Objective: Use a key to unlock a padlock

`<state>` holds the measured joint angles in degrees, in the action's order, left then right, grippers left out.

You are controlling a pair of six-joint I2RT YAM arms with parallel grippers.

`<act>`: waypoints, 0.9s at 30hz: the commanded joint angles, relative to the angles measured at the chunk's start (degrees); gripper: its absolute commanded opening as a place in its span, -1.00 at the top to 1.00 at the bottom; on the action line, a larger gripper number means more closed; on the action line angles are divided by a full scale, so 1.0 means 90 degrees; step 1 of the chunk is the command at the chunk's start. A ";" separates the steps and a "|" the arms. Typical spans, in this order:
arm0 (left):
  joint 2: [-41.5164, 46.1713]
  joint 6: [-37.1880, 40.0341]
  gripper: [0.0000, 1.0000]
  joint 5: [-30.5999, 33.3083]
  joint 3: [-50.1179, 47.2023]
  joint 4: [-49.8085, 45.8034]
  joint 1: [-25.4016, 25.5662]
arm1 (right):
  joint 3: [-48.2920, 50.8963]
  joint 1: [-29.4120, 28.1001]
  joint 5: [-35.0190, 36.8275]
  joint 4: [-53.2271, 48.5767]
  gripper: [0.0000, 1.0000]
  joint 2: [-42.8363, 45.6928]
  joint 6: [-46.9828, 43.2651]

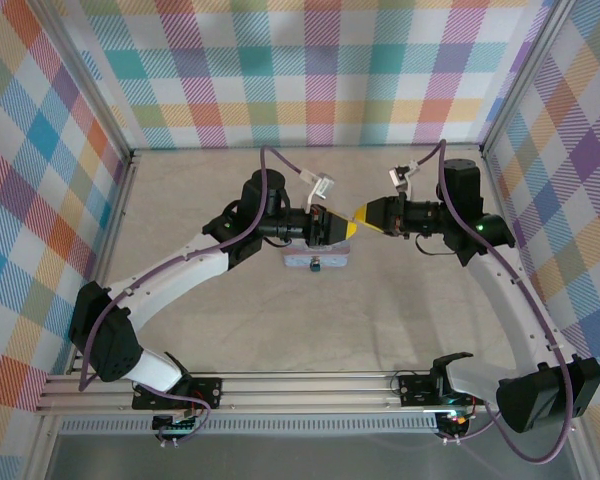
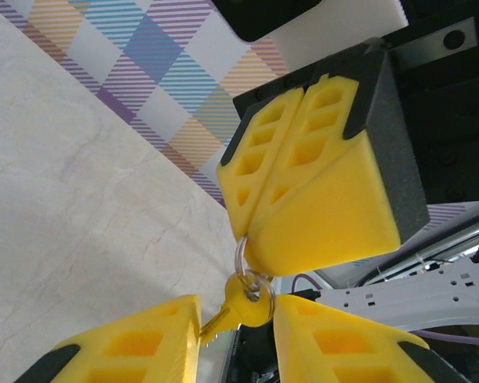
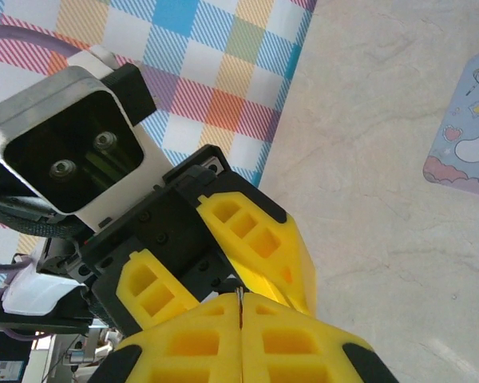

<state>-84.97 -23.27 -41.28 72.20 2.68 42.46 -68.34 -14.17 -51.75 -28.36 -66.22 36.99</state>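
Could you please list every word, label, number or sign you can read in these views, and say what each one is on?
No text can be read.
pale blue tin: cartoon pictures; any lettering is too small to read.
blue sticker in the lower left corner of the right wrist view: blurred, unreadable.

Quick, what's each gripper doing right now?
Left gripper: open, fingers either side of the yellow-headed key, not clearly gripping it.
Right gripper: shut on the key ring.
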 commanded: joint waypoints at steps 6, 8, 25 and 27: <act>0.0188 0.0019 0.55 -0.0115 0.0180 0.0077 -0.0042 | 0.0084 0.0035 -0.0183 -0.0072 0.83 0.0150 -0.0129; 0.0208 0.0022 0.66 -0.0119 0.0162 0.0064 -0.0053 | 0.0052 0.0033 -0.0181 -0.0082 0.83 0.0150 -0.0134; 0.0213 0.0508 1.00 0.0017 0.0374 -0.0780 -0.0050 | 0.0147 0.0114 0.0124 -0.0205 0.26 0.0428 -0.0501; 0.0203 0.0593 1.00 -0.0051 0.0403 -0.0925 -0.0049 | 0.0200 0.0168 0.0173 -0.0165 0.21 0.0530 -0.0579</act>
<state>-84.47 -20.51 -40.95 73.69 -3.05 42.46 -67.44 -13.32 -50.74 -30.02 -63.51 34.02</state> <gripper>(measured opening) 0.058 0.391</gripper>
